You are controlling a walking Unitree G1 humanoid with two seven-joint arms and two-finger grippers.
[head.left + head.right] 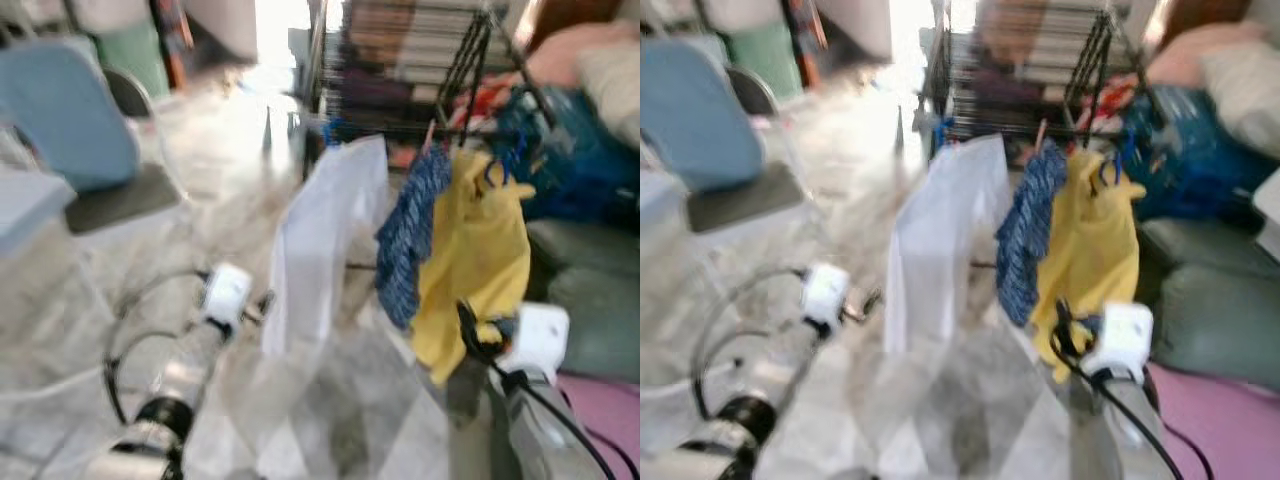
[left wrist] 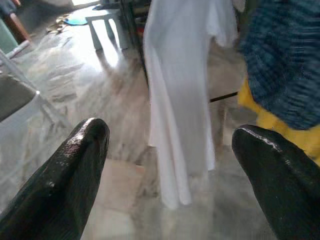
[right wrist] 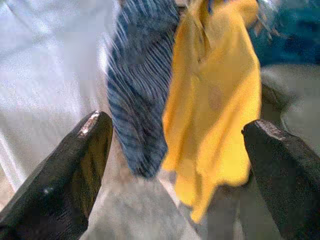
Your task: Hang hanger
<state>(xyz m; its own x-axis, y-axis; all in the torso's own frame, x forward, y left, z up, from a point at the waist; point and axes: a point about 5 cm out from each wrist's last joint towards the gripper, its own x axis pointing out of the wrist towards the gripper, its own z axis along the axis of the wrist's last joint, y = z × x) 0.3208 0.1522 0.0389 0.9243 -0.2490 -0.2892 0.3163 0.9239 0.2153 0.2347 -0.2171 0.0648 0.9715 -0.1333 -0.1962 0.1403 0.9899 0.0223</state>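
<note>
Three garments hang from the black drying rack [image 1: 478,60]: white garment [image 1: 325,240], blue striped cloth [image 1: 408,235], yellow shirt [image 1: 478,255] on its blue hanger [image 1: 508,160]. Left gripper [image 2: 170,175] and right gripper [image 3: 175,170] are both spread wide, empty, below the rack.

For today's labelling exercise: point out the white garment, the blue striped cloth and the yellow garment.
white garment [image 1: 325,240], left eye view, middle of the cloth
blue striped cloth [image 1: 410,235], left eye view, middle fold
yellow garment [image 1: 480,260], left eye view, front panel
</note>
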